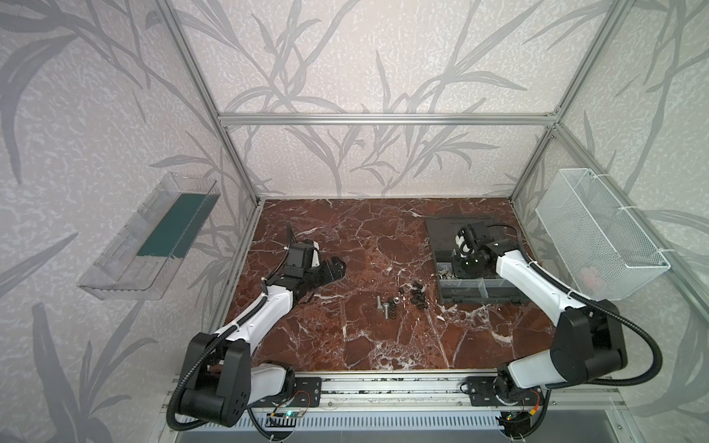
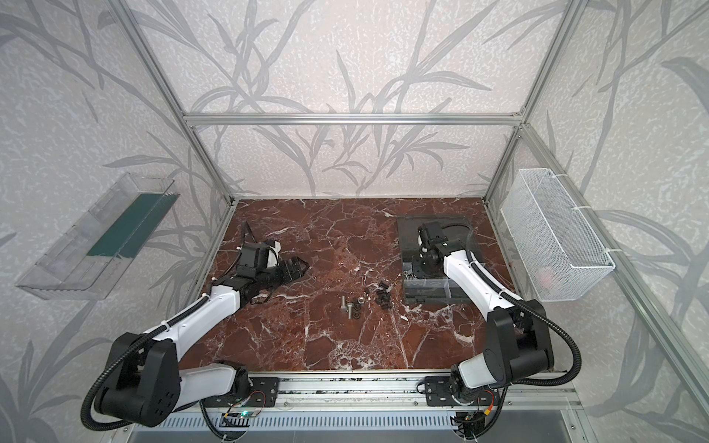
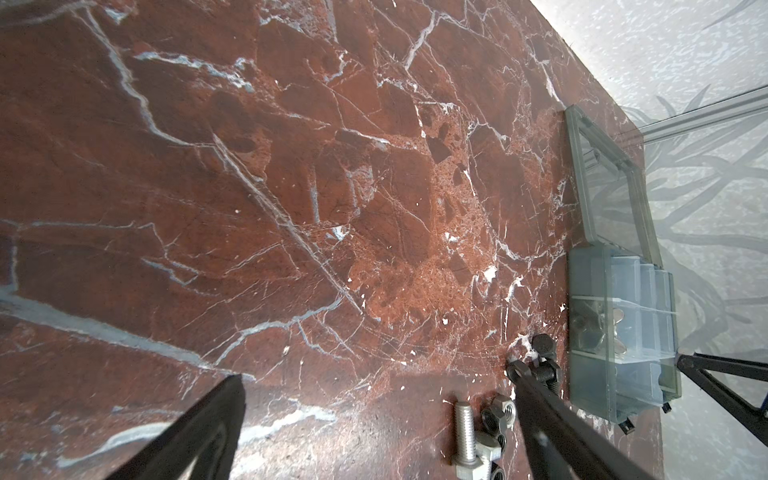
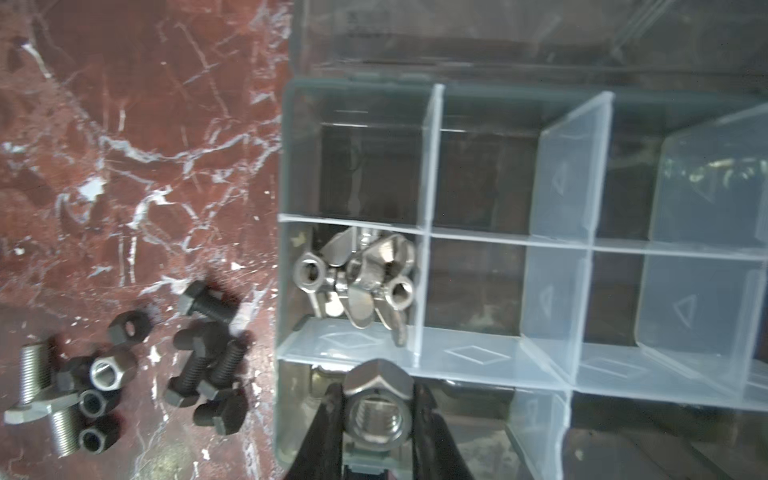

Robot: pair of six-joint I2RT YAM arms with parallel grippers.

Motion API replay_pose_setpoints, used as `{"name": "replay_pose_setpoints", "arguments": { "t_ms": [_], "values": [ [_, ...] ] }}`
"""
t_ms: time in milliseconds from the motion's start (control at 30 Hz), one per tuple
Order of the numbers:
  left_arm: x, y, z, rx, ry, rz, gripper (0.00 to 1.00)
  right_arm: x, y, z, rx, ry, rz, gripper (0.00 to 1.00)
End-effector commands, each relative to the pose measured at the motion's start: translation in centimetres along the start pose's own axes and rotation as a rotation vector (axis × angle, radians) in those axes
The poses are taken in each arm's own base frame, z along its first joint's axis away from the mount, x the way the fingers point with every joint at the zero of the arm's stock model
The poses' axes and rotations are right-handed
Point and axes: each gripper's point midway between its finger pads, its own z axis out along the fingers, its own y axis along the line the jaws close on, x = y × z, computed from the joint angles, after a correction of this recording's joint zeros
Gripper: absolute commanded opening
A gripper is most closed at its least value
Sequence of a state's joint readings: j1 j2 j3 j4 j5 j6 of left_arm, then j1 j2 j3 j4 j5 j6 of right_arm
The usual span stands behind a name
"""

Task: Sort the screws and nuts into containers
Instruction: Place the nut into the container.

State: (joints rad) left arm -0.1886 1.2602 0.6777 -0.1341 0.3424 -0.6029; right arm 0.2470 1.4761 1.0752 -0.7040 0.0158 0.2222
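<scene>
1. The right gripper [image 4: 376, 395] was found clamped on a silver nut [image 4: 376, 411], over a left-hand compartment of the organiser box [image 4: 286, 166].
2. Wing nuts [image 4: 357, 282] were recorded in the next compartment farther back.
3. The left gripper [image 3: 374, 374] was observed with its fingers apart.
4. Loose screws [image 1: 419, 297] and nuts [image 1: 393, 307] were noted on the table [image 1: 345, 230], just left of the box.

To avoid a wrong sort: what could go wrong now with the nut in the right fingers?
1. The silver nut hangs close to a pale divider; if released here, it might bounce in among the wing nuts.
2. It is also near the box's outer wall and might fall out onto the table.
</scene>
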Motion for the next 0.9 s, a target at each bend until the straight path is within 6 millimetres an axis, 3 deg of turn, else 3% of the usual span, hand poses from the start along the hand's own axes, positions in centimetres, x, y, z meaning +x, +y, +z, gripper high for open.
{"name": "replay_pose_setpoints", "arguments": {
  "t_ms": [0,367,867],
  "values": [
    [-0.2,0.1,-0.3,-0.001,-0.011,-0.002,0.99,0.8,-1.8,0.1,0.073,0.025,0.042,0.0],
    [-0.2,0.1,-0.5,-0.009,-0.015,0.004,0.99,0.0,-4.0,1.6,0.126,0.044,0.077,0.0],
    [-0.3,0.1,-0.5,-0.01,-0.017,0.002,0.99,-1.4,-4.0,3.3,0.13,0.056,0.073,0.0]
  ]
}}
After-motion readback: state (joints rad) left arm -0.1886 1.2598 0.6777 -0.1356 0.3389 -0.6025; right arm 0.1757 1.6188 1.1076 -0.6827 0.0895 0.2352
